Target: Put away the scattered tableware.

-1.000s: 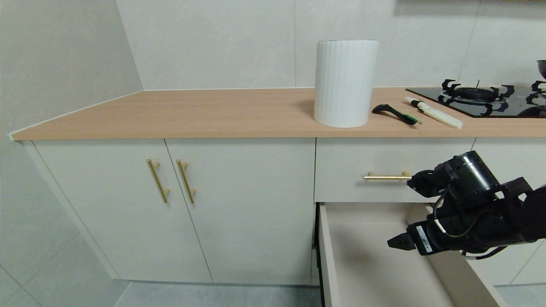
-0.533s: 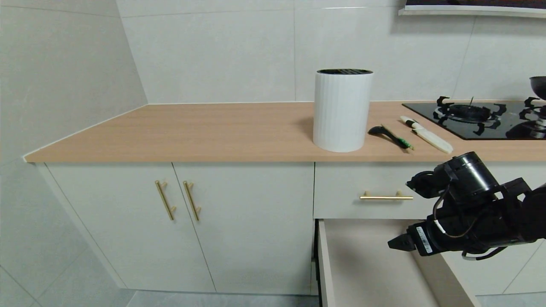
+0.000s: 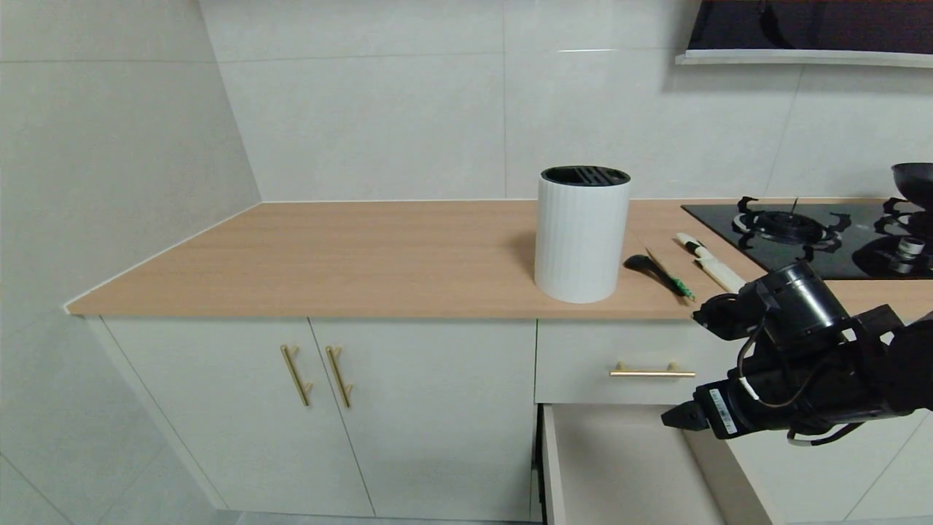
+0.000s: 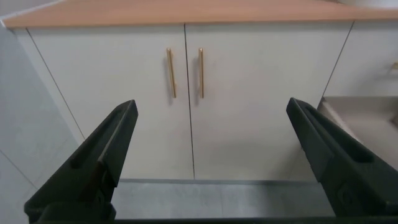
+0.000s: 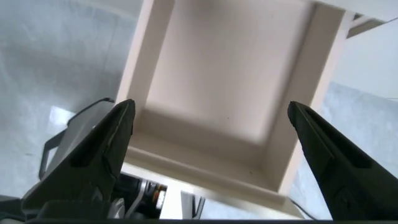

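Head view: ribbed white cylindrical holder [image 3: 582, 240] | left fingers [image 4: 93, 162] wide | right fingers [image 5: 93, 149] wide

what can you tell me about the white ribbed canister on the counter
The white canister is a tall upright cylinder with fine vertical ribs down its matte side; it looks like plastic or ceramic. Its top is a black insert with parallel slots, and nothing sticks out of them. It stands on the wooden countertop, left of the hob. A black-headed utensil lies just to its right near the base, seemingly not touching it.
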Available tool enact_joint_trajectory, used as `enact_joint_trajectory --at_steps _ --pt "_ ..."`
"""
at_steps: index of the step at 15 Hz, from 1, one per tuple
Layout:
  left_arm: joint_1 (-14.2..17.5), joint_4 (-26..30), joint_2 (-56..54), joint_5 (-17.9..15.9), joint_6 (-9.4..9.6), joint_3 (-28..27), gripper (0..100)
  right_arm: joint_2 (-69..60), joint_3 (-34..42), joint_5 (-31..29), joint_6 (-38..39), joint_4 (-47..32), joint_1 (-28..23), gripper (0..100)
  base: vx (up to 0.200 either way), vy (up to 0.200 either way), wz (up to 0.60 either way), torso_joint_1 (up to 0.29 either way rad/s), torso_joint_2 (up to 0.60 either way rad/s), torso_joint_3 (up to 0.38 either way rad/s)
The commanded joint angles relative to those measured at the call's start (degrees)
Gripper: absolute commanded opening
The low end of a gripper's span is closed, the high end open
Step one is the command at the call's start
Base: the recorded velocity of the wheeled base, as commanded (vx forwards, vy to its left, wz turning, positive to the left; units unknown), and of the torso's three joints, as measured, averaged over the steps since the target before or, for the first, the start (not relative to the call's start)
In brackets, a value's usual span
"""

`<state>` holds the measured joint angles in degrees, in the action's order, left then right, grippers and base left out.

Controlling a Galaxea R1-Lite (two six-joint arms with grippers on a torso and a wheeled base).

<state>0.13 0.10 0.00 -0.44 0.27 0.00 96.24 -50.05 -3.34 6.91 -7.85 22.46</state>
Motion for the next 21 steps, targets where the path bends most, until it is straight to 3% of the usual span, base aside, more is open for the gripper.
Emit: enact_joint_trajectory --at_steps 1,4,6,10,14,21 --pt "0.04 -0.01 0.0 0.0 0.0 0.0 100 -0.18 0.04 0.0 0.03 0.2 0.04 100 0.0 0.0 0.0 0.134 -0.32 -0.183" --pt "0.04 -0.01 0.0 0.0 0.0 0.0 100 0.08 -1.01 -0.09 -0.06 5.57 -0.57 100 0.0 0.0 0.0 0.048 -0.11 -0.061" --pt "0.04 -0.01 0.0 0.0 0.0 0.0 100 2.37 -7.78 -0.53 -0.5 9.43 -2.59 100 0.0 0.0 0.0 0.0 0.0 0.0" --pt "0.04 -0.01 0.0 0.09 0.0 0.0 100 9.93 -25.97 -5.45 -0.23 1.35 -4.44 100 0.0 0.0 0.0 0.0 0.0 0.0" --pt "0.04 -0.01 0.0 0.09 -0.09 0.0 100 13.79 -27.03 -8.79 -0.14 5.04 -6.81 100 0.0 0.0 0.0 0.0 0.0 0.0" --pt "0.04 -0.01 0.0 0.09 0.0 0.0 100 20.39 -30.72 -8.35 -0.23 5.57 -11.38 100 0.0 0.0 0.0 0.0 0.0 0.0"
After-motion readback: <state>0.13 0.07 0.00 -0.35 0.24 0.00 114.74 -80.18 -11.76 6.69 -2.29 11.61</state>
